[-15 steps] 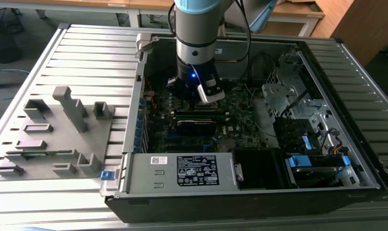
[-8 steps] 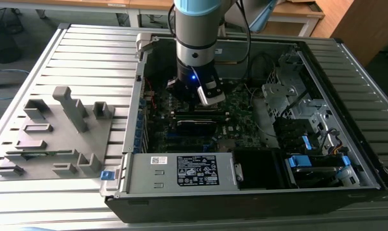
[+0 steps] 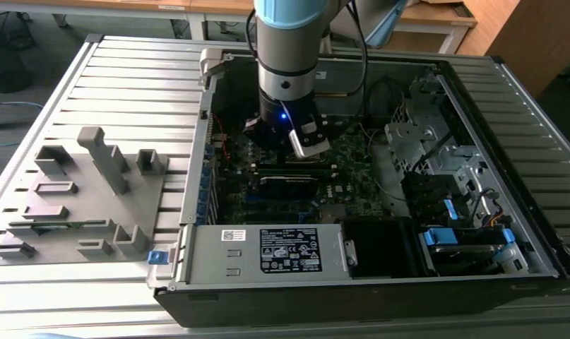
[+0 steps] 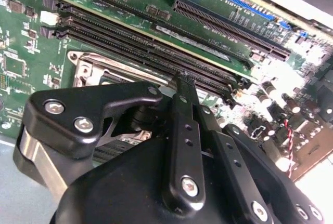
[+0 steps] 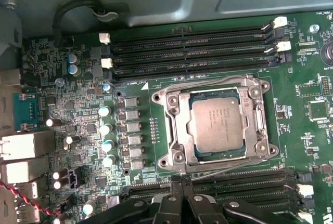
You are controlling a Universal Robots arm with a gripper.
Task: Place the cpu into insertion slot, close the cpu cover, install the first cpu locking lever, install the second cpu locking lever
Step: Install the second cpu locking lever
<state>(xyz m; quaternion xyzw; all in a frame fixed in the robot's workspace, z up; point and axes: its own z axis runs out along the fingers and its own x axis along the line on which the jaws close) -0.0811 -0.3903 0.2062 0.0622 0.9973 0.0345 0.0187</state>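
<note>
You have the open computer case (image 3: 473, 78) lying on the slatted table (image 3: 96, 78), its green motherboard (image 5: 307, 146) exposed. In the first wrist view the cpu (image 5: 216, 123) lies flat in the insertion slot (image 5: 181, 157), silver top up, with the cpu cover (image 5: 177, 130) framing it. Your gripper (image 5: 180, 181) hovers just beside the socket's edge, jaws pressed together, holding nothing.
</note>
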